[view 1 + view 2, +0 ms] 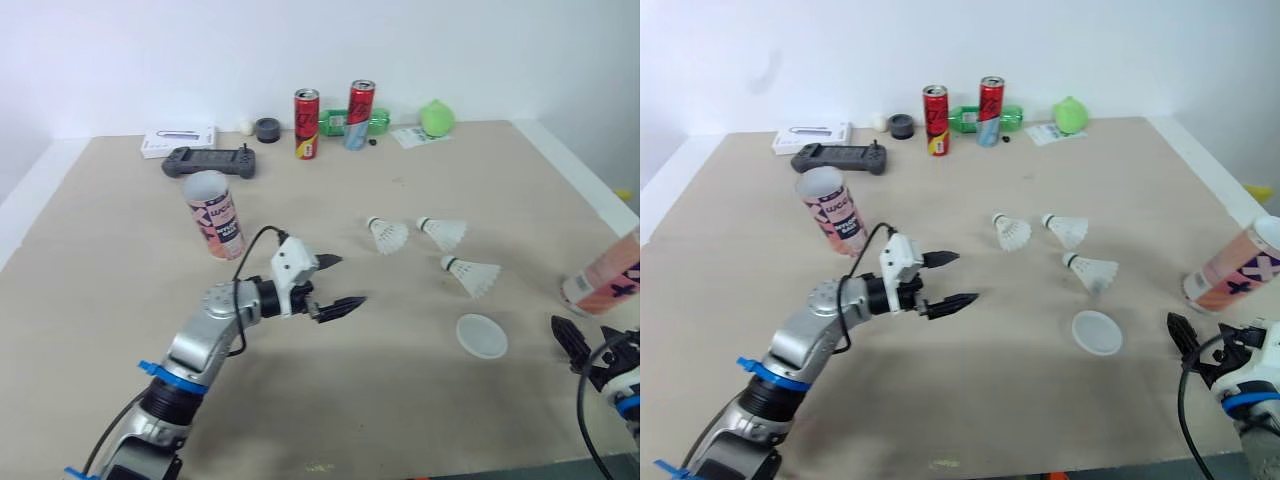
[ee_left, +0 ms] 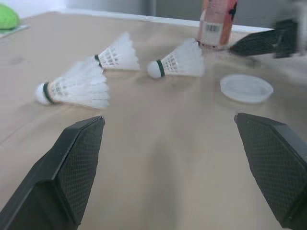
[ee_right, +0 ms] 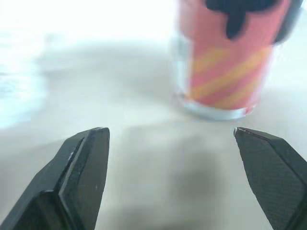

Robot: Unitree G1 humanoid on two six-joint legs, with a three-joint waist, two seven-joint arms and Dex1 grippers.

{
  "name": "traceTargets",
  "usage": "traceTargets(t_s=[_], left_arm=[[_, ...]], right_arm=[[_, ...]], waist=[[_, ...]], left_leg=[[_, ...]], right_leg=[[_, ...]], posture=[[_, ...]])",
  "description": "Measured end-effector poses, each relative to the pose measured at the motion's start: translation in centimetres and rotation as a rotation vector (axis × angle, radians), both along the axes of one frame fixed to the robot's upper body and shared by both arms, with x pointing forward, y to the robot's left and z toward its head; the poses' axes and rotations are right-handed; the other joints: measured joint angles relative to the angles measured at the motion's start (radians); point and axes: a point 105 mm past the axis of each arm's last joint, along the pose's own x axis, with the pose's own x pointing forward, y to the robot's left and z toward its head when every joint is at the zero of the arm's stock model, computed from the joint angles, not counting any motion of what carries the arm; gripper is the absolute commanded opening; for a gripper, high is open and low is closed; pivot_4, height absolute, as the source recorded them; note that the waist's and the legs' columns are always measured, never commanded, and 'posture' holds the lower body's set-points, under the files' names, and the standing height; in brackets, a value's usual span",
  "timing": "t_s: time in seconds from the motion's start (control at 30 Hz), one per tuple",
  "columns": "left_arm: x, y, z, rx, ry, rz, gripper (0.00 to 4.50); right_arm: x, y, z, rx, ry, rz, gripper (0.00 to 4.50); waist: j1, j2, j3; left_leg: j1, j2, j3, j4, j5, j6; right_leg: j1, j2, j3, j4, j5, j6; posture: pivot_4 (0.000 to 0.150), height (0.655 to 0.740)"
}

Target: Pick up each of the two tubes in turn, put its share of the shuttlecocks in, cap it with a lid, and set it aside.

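Left hand: I see it spread wide, empty, left of the shuttlecocks.
Right hand: released, empty, beside the right tube.

left hand held forward, spread wide; right hand seemingly spread too.

The far edge of the table holds a white box, black controller, two red cans and green bottle.

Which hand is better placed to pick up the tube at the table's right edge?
Right. The right hand is open close beside that tube, which stands ahead in its wrist view. The left hand, also open, is mid-table with the shuttlecocks lying between it and the tube.
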Motion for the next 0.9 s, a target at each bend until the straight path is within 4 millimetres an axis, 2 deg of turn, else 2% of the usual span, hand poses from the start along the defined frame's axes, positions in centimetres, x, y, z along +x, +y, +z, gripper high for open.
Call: traceTargets(t_s=[0.03,0.1,0.2,0.3,0.4,0.5,0.53,0.67,0.9], left_arm=[[-0.4,0.8,0.0,-0.012,0.012,0.002,4.50],[-1.1,1.5,-0.1,-0.019,0.029,-0.003,4.50],[-1.5,4.4,-0.7,-0.014,0.054,0.084,4.50],[-1.3,6.9,-0.9,-0.022,0.054,0.212,4.50],[-0.5,9.7,-1.1,-0.067,0.033,0.443,4.50],[0.3,12.4,-1.4,-0.082,0.014,0.668,4.50],[0.6,13.5,-1.5,-0.080,0.008,0.747,4.50],[1.1,16.1,-1.7,-0.056,-0.010,0.935,4.50],[3.3,16.8,-3.4,0.014,0.036,1.016,4.50]], right_arm=[[0.0,1.8,1.3,0.005,-0.035,0.092,4.46],[0.3,4.7,2.5,0.014,-0.067,0.236,4.46],[1.6,10.8,4.0,-0.020,-0.090,0.524,4.46],[3.0,14.4,4.9,-0.063,-0.113,0.674,4.46],[4.5,18.6,5.8,-0.116,-0.143,0.846,4.46],[5.4,21.7,6.2,-0.142,-0.164,0.965,4.46],[5.8,22.7,6.2,-0.142,-0.170,0.997,4.46],[7.1,24.7,5.6,-0.144,-0.157,1.065,4.46],[8.7,25.5,5.0,-0.195,-0.157,1.088,4.46]], waist=[[-0.010,0.000,0.000],[-0.019,-0.001,0.000],[-0.025,-0.003,0.002],[-0.020,-0.006,0.004],[-0.018,-0.013,0.007],[-0.014,-0.016,0.008],[-0.011,-0.016,0.008],[-0.001,-0.016,0.008],[0.014,-0.016,0.008]], left_leg=[[0.000,0.000,0.000,0.000,0.000,0.000],[0.002,0.001,0.000,0.001,0.000,0.000],[0.005,0.001,-0.001,0.001,0.002,0.002],[0.005,0.000,-0.001,0.001,0.005,-0.001],[0.004,0.000,-0.001,0.001,0.006,-0.002],[0.000,0.000,-0.002,0.001,0.006,-0.002],[-0.002,0.000,-0.003,0.000,0.006,-0.002],[-0.005,0.000,-0.003,-0.002,0.005,-0.002],[-0.007,0.000,-0.004,-0.002,0.005,-0.002]], right_leg=[[0.000,0.000,0.000,0.000,0.000,0.000],[0.001,0.001,0.000,0.000,0.002,-0.001],[0.001,0.002,0.001,0.001,0.003,-0.007],[0.001,0.002,0.001,0.000,0.004,-0.007],[0.001,0.001,0.002,0.000,0.005,-0.006],[0.000,0.001,0.001,-0.001,0.005,-0.005],[-0.002,0.001,0.001,-0.002,0.007,-0.001],[-0.003,0.001,0.000,-0.007,0.008,0.000],[-0.003,0.001,-0.002,-0.010,0.010,0.000]], posture=[[0.150,0.7400],[0.150,0.7400],[0.150,0.7400],[0.150,0.7400],[0.150,0.7400],[0.150,0.7400],[0.150,0.7400],[0.150,0.7400],[0.150,0.7400]])
